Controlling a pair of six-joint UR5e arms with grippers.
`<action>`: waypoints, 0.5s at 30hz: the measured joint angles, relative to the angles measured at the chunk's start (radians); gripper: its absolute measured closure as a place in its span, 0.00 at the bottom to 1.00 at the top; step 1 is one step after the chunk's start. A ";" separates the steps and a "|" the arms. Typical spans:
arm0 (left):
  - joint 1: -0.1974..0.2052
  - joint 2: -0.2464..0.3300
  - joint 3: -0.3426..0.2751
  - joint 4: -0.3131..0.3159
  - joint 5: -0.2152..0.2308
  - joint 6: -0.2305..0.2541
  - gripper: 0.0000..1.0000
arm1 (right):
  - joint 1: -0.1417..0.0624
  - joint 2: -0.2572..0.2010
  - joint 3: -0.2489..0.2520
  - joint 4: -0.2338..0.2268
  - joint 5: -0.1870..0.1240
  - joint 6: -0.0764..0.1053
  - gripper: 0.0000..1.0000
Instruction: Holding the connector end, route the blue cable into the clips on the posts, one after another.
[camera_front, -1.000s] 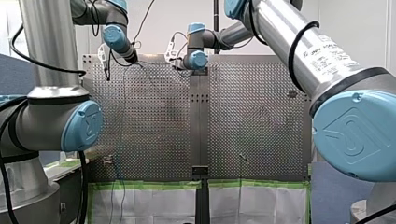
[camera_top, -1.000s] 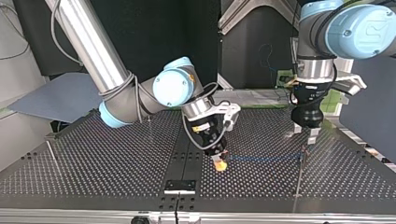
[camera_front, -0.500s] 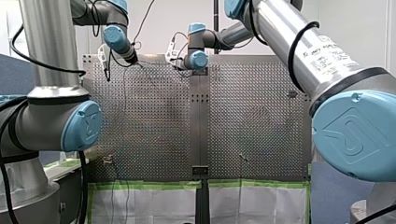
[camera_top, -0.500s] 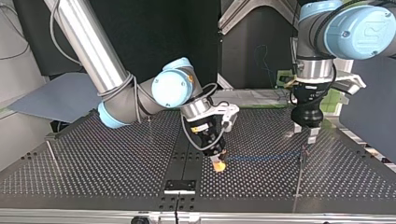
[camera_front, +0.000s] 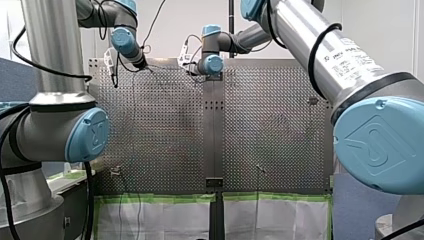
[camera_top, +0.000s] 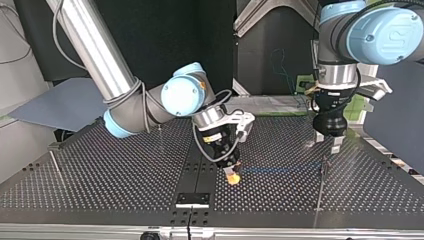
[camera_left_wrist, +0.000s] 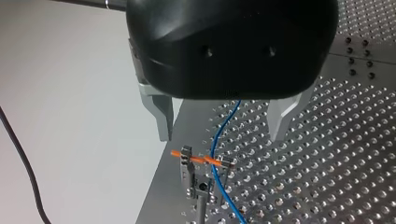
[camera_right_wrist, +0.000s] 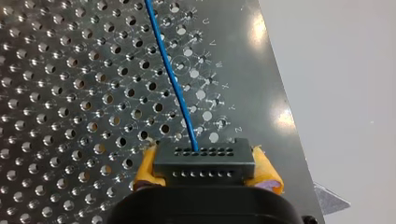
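right pincer (camera_top: 232, 178) crept toward top view's left | clamped on connector (camera_right_wrist: 204, 157) | left pincer (camera_left_wrist: 220, 137) apart

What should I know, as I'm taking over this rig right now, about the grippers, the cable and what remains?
My right gripper: shut on the black rectangular connector, low over the perforated metal table.
My left gripper: open, hovering over the metal clip post with the orange crossbar, touching nothing.
The thin blue cable runs from the connector to that clip and crosses its head; whether seated, cannot tell.
Done: connector gripped, cable brought to this clip. Left: confirm it, then the other thin post at the top view's left.
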 joint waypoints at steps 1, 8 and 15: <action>0.000 -0.001 0.000 0.000 0.000 0.000 0.00 | 0.000 0.000 0.000 0.000 0.000 0.000 1.00; 0.000 -0.006 0.000 0.001 0.003 0.008 0.00 | -0.002 0.000 0.000 0.001 -0.001 0.001 1.00; -0.002 0.006 0.000 0.029 0.050 0.032 0.00 | -0.006 0.000 0.000 0.002 -0.001 0.001 1.00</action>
